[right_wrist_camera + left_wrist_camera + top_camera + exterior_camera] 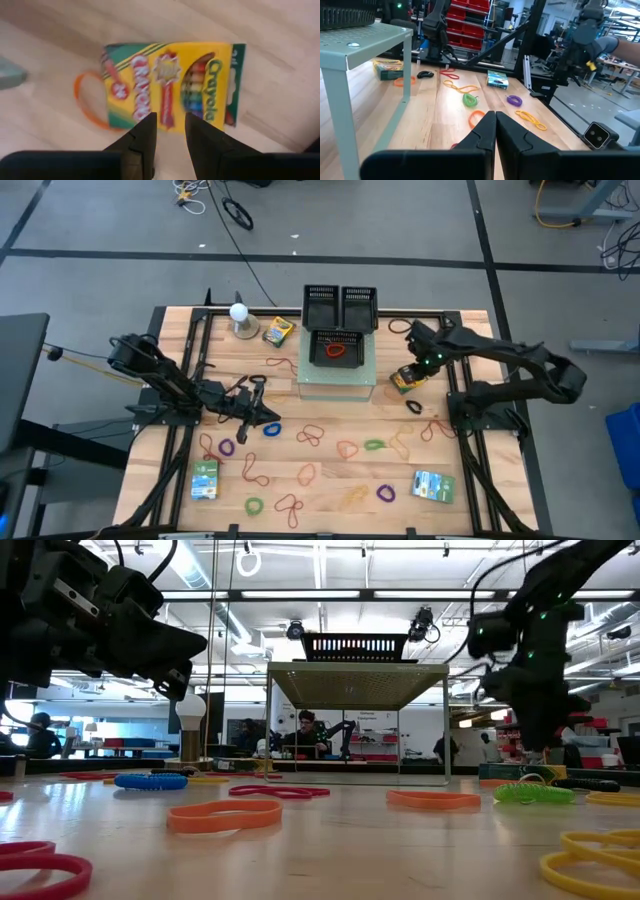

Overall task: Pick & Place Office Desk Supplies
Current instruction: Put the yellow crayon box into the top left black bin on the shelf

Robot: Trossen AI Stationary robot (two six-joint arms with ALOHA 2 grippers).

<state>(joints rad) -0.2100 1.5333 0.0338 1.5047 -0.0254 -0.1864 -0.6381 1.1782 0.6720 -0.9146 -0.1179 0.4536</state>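
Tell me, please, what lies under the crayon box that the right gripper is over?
An orange rubber band lies partly under the crayon box; one loop shows beside the box, and the rest is covered. The right gripper is directly above the box. What else the box covers cannot be seen.

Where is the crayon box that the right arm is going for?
In the high view the crayon box lies on the table's right half, just right of the pale green stand, directly under the right gripper.
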